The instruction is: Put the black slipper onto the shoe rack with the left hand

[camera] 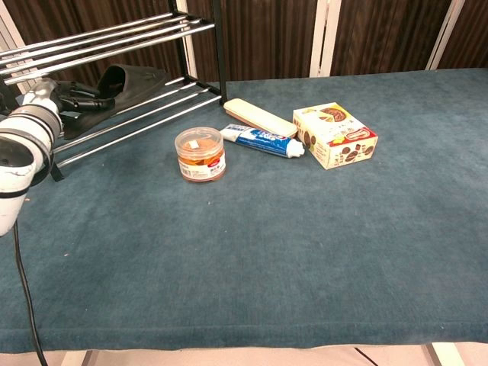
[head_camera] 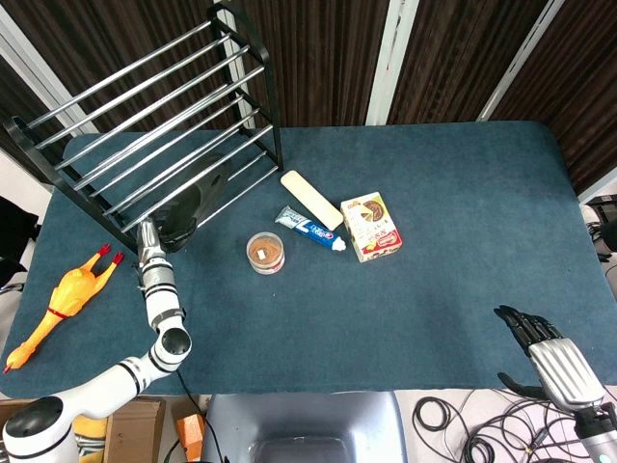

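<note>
The black slipper (head_camera: pixel 193 204) (camera: pixel 128 79) lies across the lowest rungs of the black and chrome shoe rack (head_camera: pixel 145 116) (camera: pixel 114 34) at the table's back left. My left hand (head_camera: pixel 162 234) (camera: pixel 76 102) grips the slipper's near end, with its dark fingers over the sole edge and the white wrist trailing toward the table's front left. My right hand (head_camera: pixel 525 328) hangs off the table's front right corner, fingers apart and holding nothing; the chest view does not show it.
A jar with orange contents (head_camera: pixel 265 253) (camera: pixel 200 152) stands just right of the rack. Beyond it lie a toothpaste tube (head_camera: pixel 310 229), a beige stick (head_camera: pixel 310 200) and a snack box (head_camera: pixel 371 227). A rubber chicken (head_camera: pixel 63 304) lies at the left edge.
</note>
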`<state>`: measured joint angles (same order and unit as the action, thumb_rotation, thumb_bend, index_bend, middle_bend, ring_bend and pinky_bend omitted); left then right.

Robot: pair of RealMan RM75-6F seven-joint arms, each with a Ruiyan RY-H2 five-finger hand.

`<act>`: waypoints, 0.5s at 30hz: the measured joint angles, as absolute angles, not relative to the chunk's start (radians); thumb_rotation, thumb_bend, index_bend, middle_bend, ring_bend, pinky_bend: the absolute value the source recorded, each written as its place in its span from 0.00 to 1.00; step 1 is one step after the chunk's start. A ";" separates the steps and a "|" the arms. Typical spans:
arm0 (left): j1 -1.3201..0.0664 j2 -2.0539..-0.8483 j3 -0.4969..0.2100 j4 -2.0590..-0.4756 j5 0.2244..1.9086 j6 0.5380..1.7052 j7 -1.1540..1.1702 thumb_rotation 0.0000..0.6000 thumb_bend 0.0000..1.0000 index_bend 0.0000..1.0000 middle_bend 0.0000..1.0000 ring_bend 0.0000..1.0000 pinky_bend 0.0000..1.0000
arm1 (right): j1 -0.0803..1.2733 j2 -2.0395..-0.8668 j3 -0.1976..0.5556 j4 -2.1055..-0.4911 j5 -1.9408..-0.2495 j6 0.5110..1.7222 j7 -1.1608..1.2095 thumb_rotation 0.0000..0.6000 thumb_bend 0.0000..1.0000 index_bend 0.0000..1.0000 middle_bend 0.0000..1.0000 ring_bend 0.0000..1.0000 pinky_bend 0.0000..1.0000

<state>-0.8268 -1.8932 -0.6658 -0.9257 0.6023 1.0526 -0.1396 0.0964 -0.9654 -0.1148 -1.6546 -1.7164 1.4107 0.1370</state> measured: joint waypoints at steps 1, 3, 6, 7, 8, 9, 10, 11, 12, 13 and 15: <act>-0.832 -1.899 -0.666 -0.910 0.608 1.054 -0.138 1.00 0.36 0.39 0.51 0.59 0.77 | 0.096 -0.964 -0.115 -1.654 -1.717 1.412 0.139 1.00 0.16 0.00 0.09 0.12 0.18; -0.838 -1.909 -0.668 -0.888 0.613 1.055 -0.137 1.00 0.36 0.39 0.51 0.59 0.77 | 0.096 -0.964 -0.115 -1.654 -1.718 1.413 0.141 1.00 0.16 0.00 0.09 0.12 0.19; -0.849 -1.922 -0.674 -0.855 0.614 1.052 -0.135 1.00 0.36 0.39 0.51 0.59 0.77 | 0.095 -0.962 -0.115 -1.653 -1.720 1.415 0.146 1.00 0.16 0.00 0.09 0.12 0.19; -0.853 -1.927 -0.677 -0.841 0.614 1.049 -0.133 1.00 0.36 0.39 0.51 0.59 0.77 | 0.095 -0.961 -0.115 -1.652 -1.720 1.416 0.148 1.00 0.16 0.00 0.09 0.12 0.19; -0.856 -1.931 -0.680 -0.830 0.613 1.046 -0.133 1.00 0.36 0.39 0.50 0.59 0.77 | 0.095 -0.960 -0.115 -1.652 -1.720 1.416 0.150 1.00 0.16 0.00 0.09 0.13 0.19; -0.861 -1.937 -0.684 -0.816 0.612 1.042 -0.132 1.00 0.36 0.39 0.50 0.59 0.76 | 0.094 -0.960 -0.115 -1.651 -1.720 1.417 0.151 1.00 0.16 0.00 0.09 0.13 0.19; -0.865 -1.941 -0.688 -0.806 0.611 1.039 -0.131 1.00 0.36 0.39 0.49 0.58 0.76 | 0.094 -0.959 -0.115 -1.651 -1.719 1.418 0.154 1.00 0.16 0.00 0.09 0.13 0.19; -0.869 -1.946 -0.691 -0.797 0.609 1.036 -0.130 1.00 0.36 0.37 0.48 0.58 0.76 | 0.094 -0.959 -0.114 -1.651 -1.718 1.419 0.155 1.00 0.16 0.00 0.09 0.13 0.19; -0.872 -1.950 -0.695 -0.788 0.607 1.034 -0.129 1.00 0.36 0.36 0.48 0.57 0.75 | 0.094 -0.959 -0.114 -1.650 -1.718 1.419 0.155 1.00 0.16 0.00 0.09 0.13 0.19; -0.877 -1.955 -0.699 -0.777 0.605 1.031 -0.128 1.00 0.36 0.34 0.47 0.56 0.75 | 0.094 -0.958 -0.115 -1.650 -1.719 1.419 0.156 1.00 0.16 0.00 0.09 0.13 0.19; -0.884 -1.963 -0.706 -0.759 0.601 1.024 -0.128 1.00 0.36 0.30 0.43 0.53 0.73 | 0.094 -0.958 -0.115 -1.650 -1.720 1.419 0.156 1.00 0.16 0.00 0.09 0.13 0.19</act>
<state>-0.8841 -1.9630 -0.7058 -0.7588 0.6013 1.0243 -0.1276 0.0937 -0.9577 -0.1153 -1.6500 -1.7204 1.4188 0.1563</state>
